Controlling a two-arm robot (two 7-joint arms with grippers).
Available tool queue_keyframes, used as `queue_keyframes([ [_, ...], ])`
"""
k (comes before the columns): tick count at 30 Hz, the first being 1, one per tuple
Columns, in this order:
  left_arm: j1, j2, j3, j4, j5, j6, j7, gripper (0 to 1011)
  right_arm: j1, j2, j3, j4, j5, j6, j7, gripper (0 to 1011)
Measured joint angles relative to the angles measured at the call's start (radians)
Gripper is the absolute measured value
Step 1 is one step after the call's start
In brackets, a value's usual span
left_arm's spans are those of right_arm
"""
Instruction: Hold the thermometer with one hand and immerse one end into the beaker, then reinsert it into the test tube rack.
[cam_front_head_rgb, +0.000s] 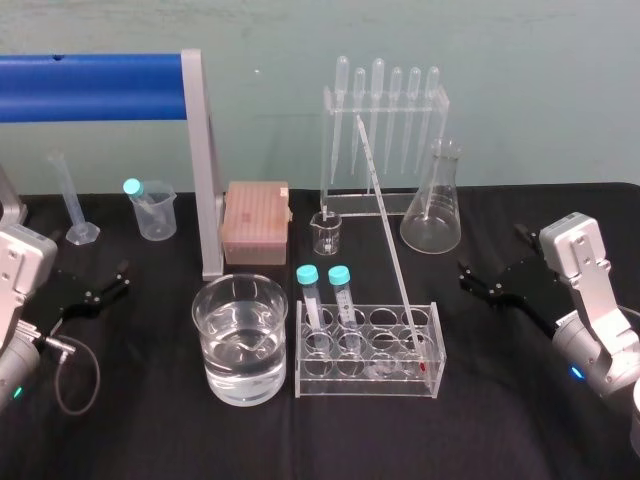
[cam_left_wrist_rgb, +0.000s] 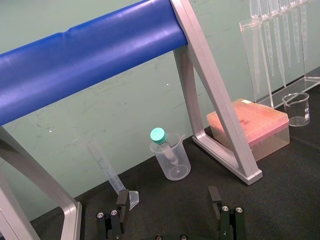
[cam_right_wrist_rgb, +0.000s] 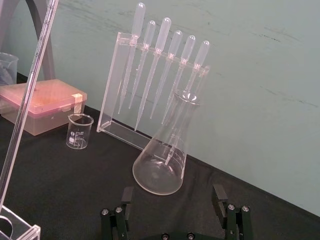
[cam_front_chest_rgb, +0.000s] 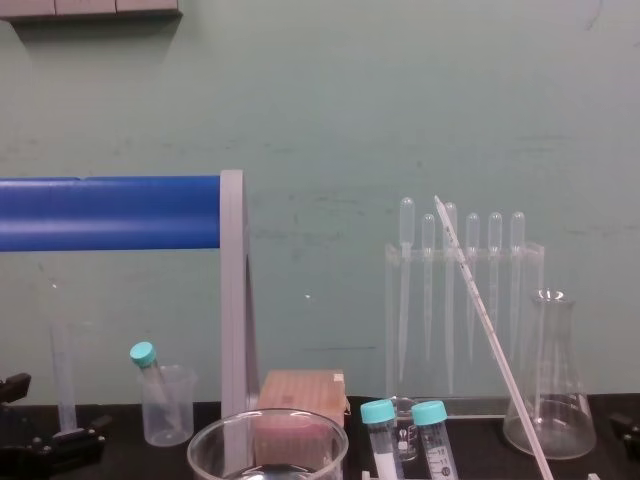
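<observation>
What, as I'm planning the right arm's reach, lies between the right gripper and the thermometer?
Bare black cloth, in the head view, between the open right gripper and the thermometer. The flask stands just behind that stretch. The left gripper is parked far left.

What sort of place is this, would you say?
Probably a chemistry lab bench: a wide clear glass beaker of water, a clear plastic rack of bulb-topped pipettes, a clear conical glass flask. The left gripper and right gripper sit open at the sides.
</observation>
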Motion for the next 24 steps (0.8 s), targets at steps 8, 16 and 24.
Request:
queue_keyframes([
  [8,0.0,0.0,0.0,0.0,0.0,0.0,0.0,1008,0.0,0.0,0.0,0.0,0.0,0.0,0.0,1003],
  [16,0.0,0.0,0.0,0.0,0.0,0.0,0.0,1008,0.0,0.0,0.0,0.0,0.0,0.0,0.0,1003],
  [24,0.0,0.0,0.0,0.0,0.0,0.0,0.0,1008,0.0,0.0,0.0,0.0,0.0,0.0,0.0,1003],
])
